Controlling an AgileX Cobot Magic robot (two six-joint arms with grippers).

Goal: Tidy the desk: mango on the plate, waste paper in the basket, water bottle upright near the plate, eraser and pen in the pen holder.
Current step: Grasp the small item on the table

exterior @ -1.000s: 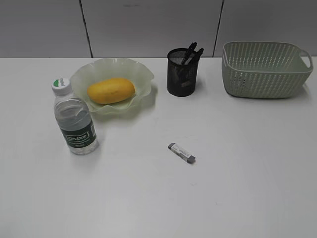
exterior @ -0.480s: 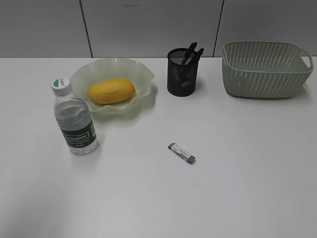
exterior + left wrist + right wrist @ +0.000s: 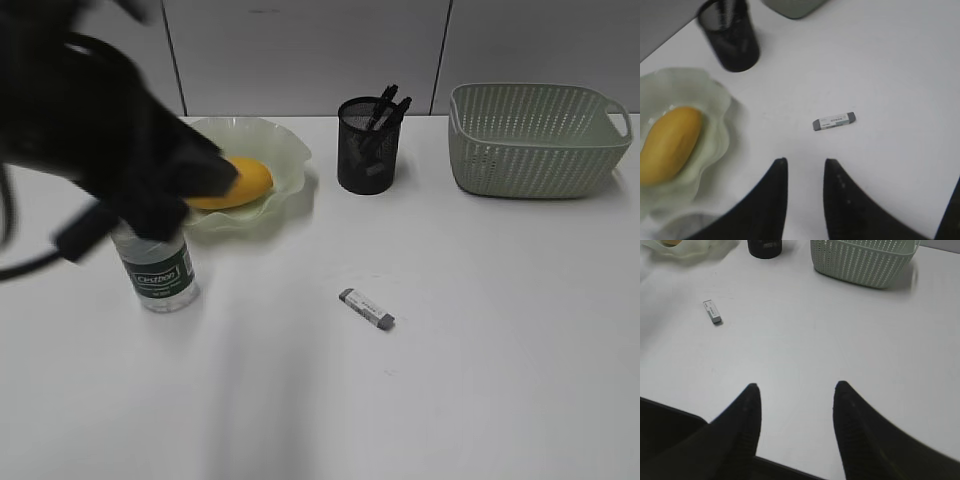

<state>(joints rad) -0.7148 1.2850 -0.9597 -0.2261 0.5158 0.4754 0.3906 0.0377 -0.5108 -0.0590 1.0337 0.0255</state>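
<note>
With nothing held, my left gripper (image 3: 805, 167) stands narrowly parted short of the eraser (image 3: 834, 121) lying ahead; descending misaligned risks nudging it aside, since the gap leaves little margin.

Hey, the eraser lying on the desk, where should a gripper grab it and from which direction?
Grip the eraser across its narrow width, at the middle of its long sides, coming straight down from above. It lies flat on the desk, a slim bar angled diagonally, with nothing beside it, so the fingers would likely need turning to straddle it crosswise.
</note>
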